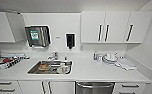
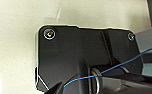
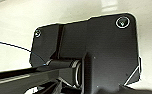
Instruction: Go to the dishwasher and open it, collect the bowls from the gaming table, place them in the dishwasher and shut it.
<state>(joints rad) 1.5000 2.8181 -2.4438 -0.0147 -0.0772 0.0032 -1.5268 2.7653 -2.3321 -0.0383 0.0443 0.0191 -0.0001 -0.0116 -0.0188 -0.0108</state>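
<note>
The robot faces a white kitchen surface (image 1: 92, 71) with the dishwasher (image 1: 94, 88) low in the head view, just right of centre, set between white cabinet doors (image 1: 47, 87) and a stack of drawers (image 1: 128, 88). Its steel front is closed and the bar handle (image 1: 94, 85) runs across near its top edge. Above it, on the surface, a sink (image 1: 50, 67) holds some dishes, a tap (image 1: 54, 55) stands behind it, a rack of utensils (image 1: 7, 60) lies at the far left, and a pile of plates (image 1: 109, 58) with a cloth (image 1: 125, 64) beside it sits to the right. Wall cupboards (image 1: 115, 27) hang overhead, with a paper dispenser (image 1: 38, 36) and a dark soap dispenser (image 1: 70, 41) on the wall between them.

Both wrist views look past the robot's own dark plate to a pale floor, so I cannot tell whether either pincer is apart or together.

By my judgement this is the first step: the robot is still driving up to the dishwasher, and the door is not yet opened. The move after that calls for bringing one arm down to the bar handle, closing on it squarely, and drawing the door outward and down without the base standing in its path.
</note>
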